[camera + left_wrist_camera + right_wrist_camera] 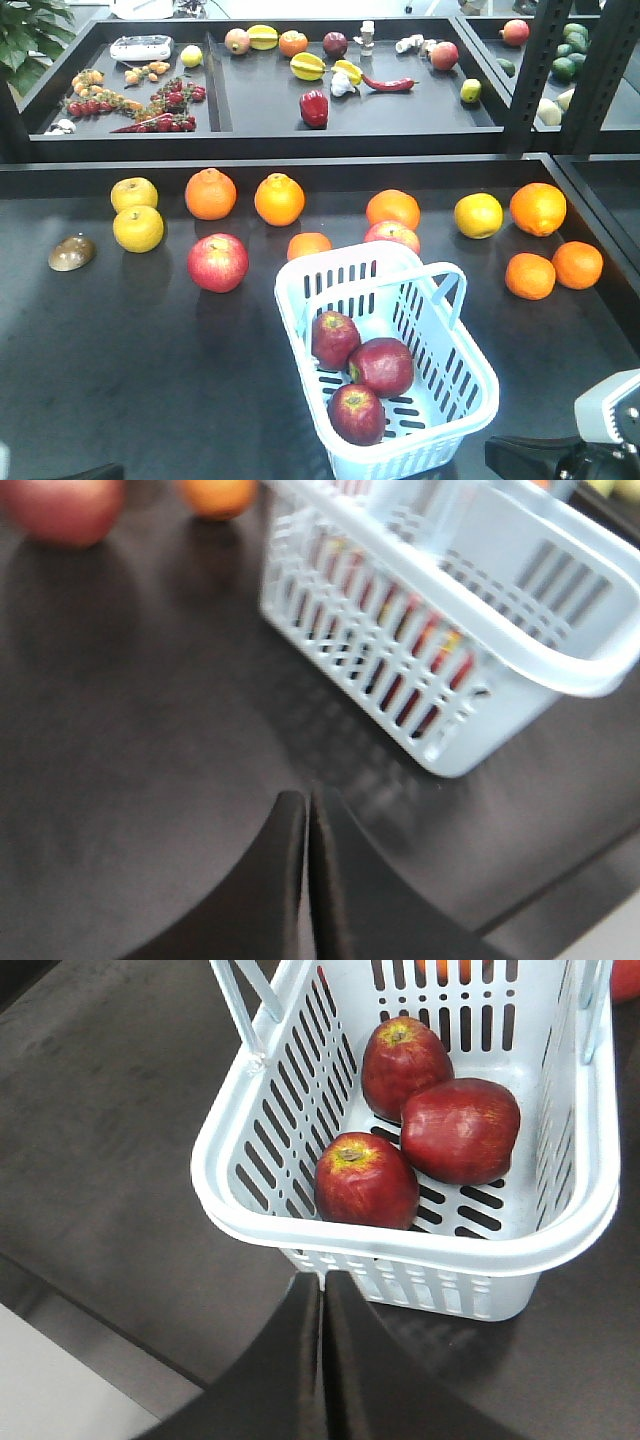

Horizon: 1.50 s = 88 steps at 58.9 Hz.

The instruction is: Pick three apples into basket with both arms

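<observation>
Fingers pressed together and empty on both grippers, left [308, 880] and right [322, 1360]. Judged complete: basket [470, 400] on the dark table [130, 380], all three apples [460, 1128] lying inside, touching. Retract both arms clear of the rim and raised handle. Leave the pink apple [217, 262] and oranges [279, 199] alone.

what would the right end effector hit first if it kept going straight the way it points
Probably the near rim of the basket, right ahead of the shut right end effector; the dark red apples lie just beyond. Depth is unclear, so it might pass over the rim.
</observation>
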{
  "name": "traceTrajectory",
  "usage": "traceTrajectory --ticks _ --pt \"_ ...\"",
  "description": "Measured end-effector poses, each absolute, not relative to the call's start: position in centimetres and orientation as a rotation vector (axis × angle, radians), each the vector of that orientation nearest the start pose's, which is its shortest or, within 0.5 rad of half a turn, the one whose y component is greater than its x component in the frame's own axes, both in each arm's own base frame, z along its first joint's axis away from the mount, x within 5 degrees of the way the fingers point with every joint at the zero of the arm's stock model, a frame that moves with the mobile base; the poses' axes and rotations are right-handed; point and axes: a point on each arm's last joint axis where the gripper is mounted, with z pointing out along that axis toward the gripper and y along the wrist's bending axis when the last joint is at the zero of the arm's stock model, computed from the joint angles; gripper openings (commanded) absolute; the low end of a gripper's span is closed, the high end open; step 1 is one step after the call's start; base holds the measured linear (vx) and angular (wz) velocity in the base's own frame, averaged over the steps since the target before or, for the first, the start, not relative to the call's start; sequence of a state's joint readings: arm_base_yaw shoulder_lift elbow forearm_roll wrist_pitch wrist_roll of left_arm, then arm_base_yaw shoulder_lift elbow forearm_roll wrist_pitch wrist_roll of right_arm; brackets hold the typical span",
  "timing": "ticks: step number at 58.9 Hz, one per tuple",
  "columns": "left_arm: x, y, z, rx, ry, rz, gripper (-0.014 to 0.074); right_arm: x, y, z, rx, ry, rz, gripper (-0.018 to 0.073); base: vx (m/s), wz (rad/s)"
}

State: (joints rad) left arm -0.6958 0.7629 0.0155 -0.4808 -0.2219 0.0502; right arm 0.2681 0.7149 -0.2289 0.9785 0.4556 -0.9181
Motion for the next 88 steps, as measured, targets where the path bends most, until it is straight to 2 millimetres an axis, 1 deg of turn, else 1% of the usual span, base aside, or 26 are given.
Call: traceTrajectory --ticks 7,13,20,27,33,40,48,52,59,65,70,79,84,88 --pt "9.2 -6.5 16.6 0.314 1.999 -0.562 -0.0006 10.5 6.4 20.8 -0.496 2.191 0.574 -0.0005 0.00 0.00" --pt "9.4 -6.5 17.1 0.328 1.937 -0.550 -0.0006 10.4 6.4 20.7 -0.502 2.195 0.582 -0.0005 0.00 0.00" --pt "9.6 -6.3 17.2 0.353 1.908 -0.501 -0.0006 10.4 6.5 20.7 -0.506 2.198 0.587 -0.0005 0.00 0.00" --pt "9.6 -6.3 17.2 0.418 1.888 -0.450 -0.0006 10.4 6.5 20.7 -0.506 2.198 0.587 -0.0005 0.00 0.00" --pt "9.6 -6.2 17.4 0.438 1.867 -0.438 -0.0006 10.4 6.5 20.7 -0.506 2.198 0.587 -0.0005 0.00 0.00" --pt "9.2 -5.9 18.3 0.435 1.778 -0.448 -0.0006 10.3 6.5 20.7 -0.508 2.199 0.588 -0.0005 0.00 0.00" --pt "8.3 -5.2 20.0 0.462 1.596 -0.415 -0.0006 10.3 6.5 20.7 -0.508 2.199 0.589 -0.0005 0.00 0.00" --pt "7.9 -4.6 20.7 0.435 1.522 -0.392 -0.0006 10.3 6.5 20.7 -0.508 2.199 0.589 -0.0005 0.00 0.00" --pt "7.2 -3.1 21.6 0.329 1.438 -0.340 -0.0006 10.3 6.5 20.7 -0.509 2.199 0.590 -0.0005 0.00 0.00" --pt "6.5 -2.1 22.1 0.257 1.374 -0.281 -0.0006 10.3 6.5 20.7 -0.509 2.199 0.590 -0.0005 0.00 0.00" --pt "6.0 -1.5 22.2 0.240 1.341 -0.224 -0.0006 10.3 6.5 20.7 -0.509 2.200 0.590 -0.0005 0.00 0.00" --pt "5.4 -1.0 21.9 0.203 1.343 -0.138 -0.0006 10.3 6.5 20.7 -0.510 2.200 0.591 -0.0005 0.00 0.00" --pt "5.5 -0.9 21.5 0.192 1.387 -0.094 -0.0006 10.3 6.5 20.7 -0.510 2.200 0.591 -0.0005 0.00 0.00" --pt "5.5 -0.9 21.2 0.167 1.425 -0.096 -0.0006 10.3 6.5 20.7 -0.510 2.200 0.591 -0.0005 0.00 0.00"
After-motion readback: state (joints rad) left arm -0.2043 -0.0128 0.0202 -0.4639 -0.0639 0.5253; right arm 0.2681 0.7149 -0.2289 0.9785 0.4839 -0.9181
